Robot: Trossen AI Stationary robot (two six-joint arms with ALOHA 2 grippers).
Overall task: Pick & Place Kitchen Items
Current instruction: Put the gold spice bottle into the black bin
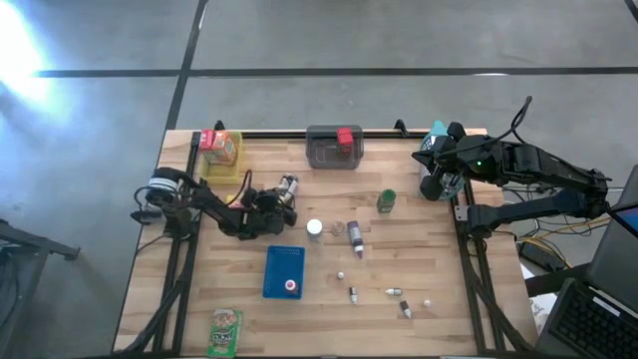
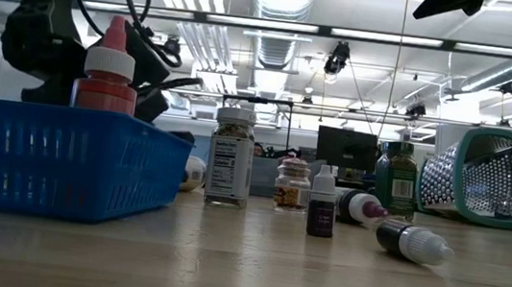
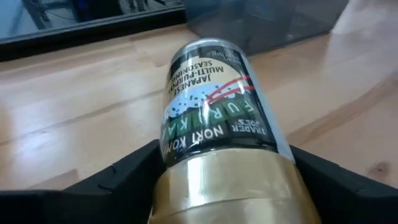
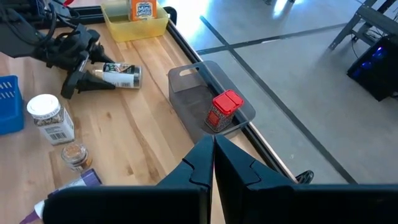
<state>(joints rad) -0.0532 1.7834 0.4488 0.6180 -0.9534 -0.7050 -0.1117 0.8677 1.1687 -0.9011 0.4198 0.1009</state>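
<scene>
On the worktop [image 1: 419,329], the left end effector [image 1: 277,202] lies low with its fingers [image 3: 118,177] either side of a seasoning jar [image 3: 214,112] lying on its side with a gold lid; whether they are pressing on it cannot be told. The jar lies near the yellow bin [image 1: 223,158]. Other small bottles [image 1: 354,237] lie scattered mid-worktop. The right end effector [image 4: 213,146] is closed and empty, raised near the far right corner.
</scene>
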